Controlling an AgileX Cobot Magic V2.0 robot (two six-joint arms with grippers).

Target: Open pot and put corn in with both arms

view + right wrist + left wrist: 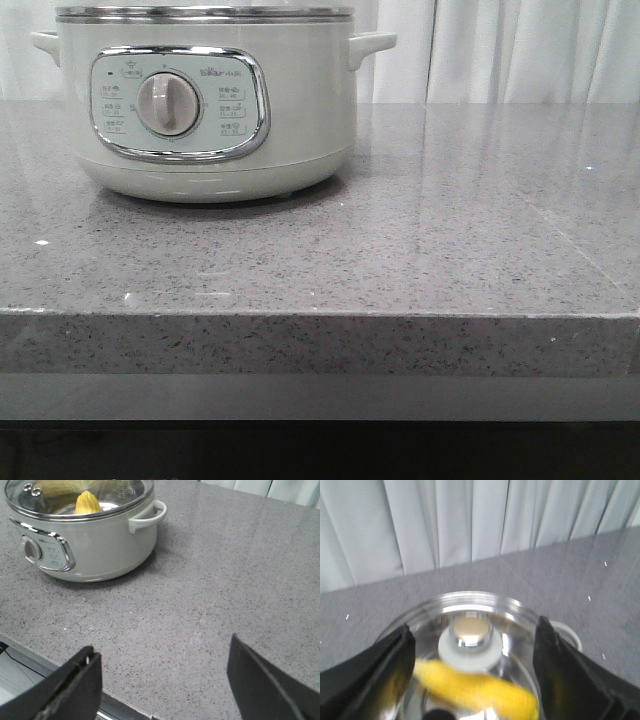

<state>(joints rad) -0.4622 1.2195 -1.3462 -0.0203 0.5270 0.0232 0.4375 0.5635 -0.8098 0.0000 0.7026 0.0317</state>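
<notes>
The pale grey-green pot (210, 100) stands at the counter's left, its glass lid (120, 490) seated on the metal rim. The yellow corn (86, 502) lies inside and shows through the glass. In the left wrist view the corn (480, 690) appears blurred under the lid (515, 615), just beside the lid's knob (471, 635). My left gripper (474, 623) hovers open over the lid, its fingers on either side of the knob and apart from it. Open and holding nothing, my right gripper (163, 646) hangs over bare counter to the pot's (100, 545) right. Neither gripper shows in the front view.
The speckled grey stone counter (450, 230) runs to a front edge (320, 315) close below the right gripper. The pot's side handle (150, 516) juts toward the right arm. White curtains (520, 50) hang behind the counter.
</notes>
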